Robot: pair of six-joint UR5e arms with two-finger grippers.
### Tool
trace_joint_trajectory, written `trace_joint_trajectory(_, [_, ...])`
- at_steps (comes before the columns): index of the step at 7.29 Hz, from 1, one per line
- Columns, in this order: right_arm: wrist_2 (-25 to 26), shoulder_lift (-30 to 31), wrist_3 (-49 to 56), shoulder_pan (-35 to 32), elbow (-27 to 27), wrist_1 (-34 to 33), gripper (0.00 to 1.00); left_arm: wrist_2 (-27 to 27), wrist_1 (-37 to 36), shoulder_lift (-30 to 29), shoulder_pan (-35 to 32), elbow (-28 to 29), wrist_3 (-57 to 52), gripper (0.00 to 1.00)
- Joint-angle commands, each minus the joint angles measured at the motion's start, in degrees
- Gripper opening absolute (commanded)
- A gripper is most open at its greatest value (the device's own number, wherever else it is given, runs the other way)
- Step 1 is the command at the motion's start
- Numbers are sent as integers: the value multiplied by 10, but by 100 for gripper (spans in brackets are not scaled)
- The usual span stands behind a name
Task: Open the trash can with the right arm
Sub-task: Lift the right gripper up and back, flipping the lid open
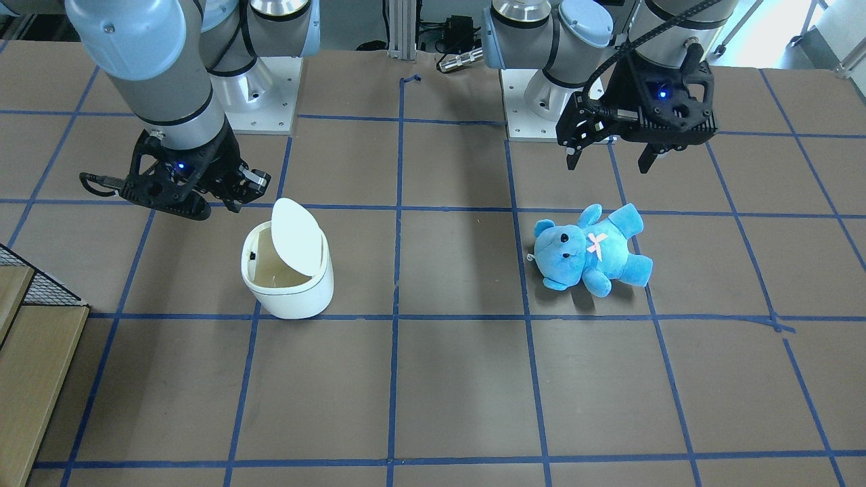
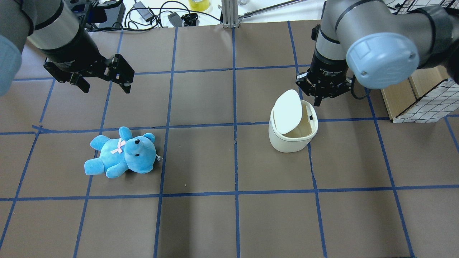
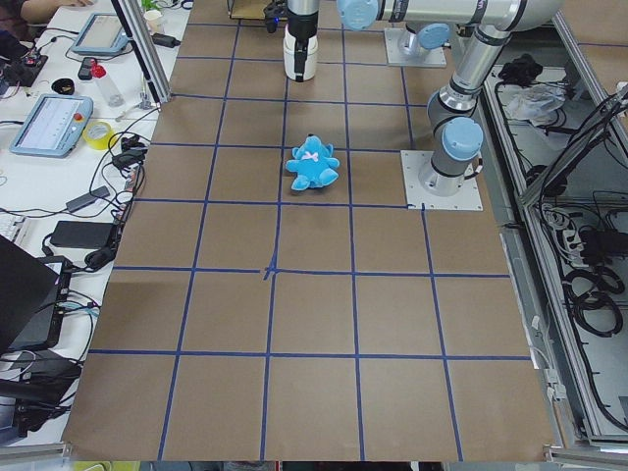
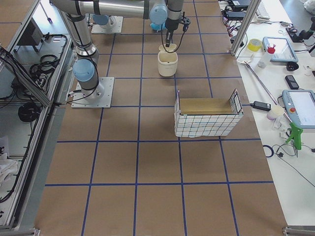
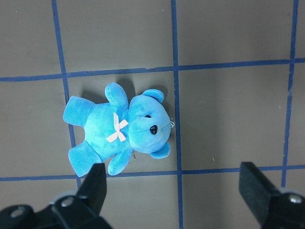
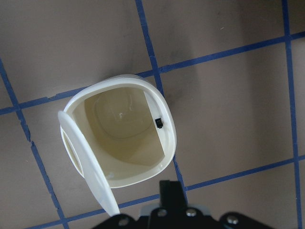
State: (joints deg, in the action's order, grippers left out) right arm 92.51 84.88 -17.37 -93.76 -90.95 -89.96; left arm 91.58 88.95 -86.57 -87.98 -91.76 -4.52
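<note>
Nearest the wrist lens: my right pincer (image 6: 169,190), its two fingers pressed together into one black tip with nothing between them. It hangs just above and behind the trash can (image 6: 169,143) and, as far as I can judge, touches neither rim nor lid. The can stands upright on the counter (image 1: 460,392), in my right half. Its lid (image 6: 88,167) is tipped up almost on edge, so the beige inside shows bare to the bottom; there is nothing in it. A small black nub (image 6: 159,123) sits on the inner wall, likely the pivot or catch. My reading: the fingers are together because a narrow tip suits pushing one edge of a flip lid down, and a wide spread would serve no purpose here. With the lid standing, the opening looks as good as done. What is left is to lift clear without knocking the lid shut. My left pincer (image 5: 176,186) hangs spread wide and empty over the blue teddy (image 5: 119,129), which lies on its back well apart from the can. I'd guess it is placed there for a pick-up once the can is open.
</note>
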Motion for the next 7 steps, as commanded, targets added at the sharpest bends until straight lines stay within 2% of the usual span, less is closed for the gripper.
trace_joint_trajectory(1, [2,5,12,1,23,15,56,0,0,0,1,0,0,100])
trace_joint_trajectory(2, [22,5,33,0,24,9,100,0,0,0,0,-1,-1,100])
trace_joint_trajectory(4, [22,13,46,1,41,8,100,0,0,0,0,0,0,100])
trace_joint_trajectory(5, [20,12,85,-1,50,2,100,0,0,1,0,0,-1,100])
trace_joint_trajectory(6, [14,12,125,-2,48,-40,100,0,0,0,0,0,-1,100])
trace_joint_trajectory(7, [-10,10,134,-2,46,-44,100,0,0,0,0,0,0,100])
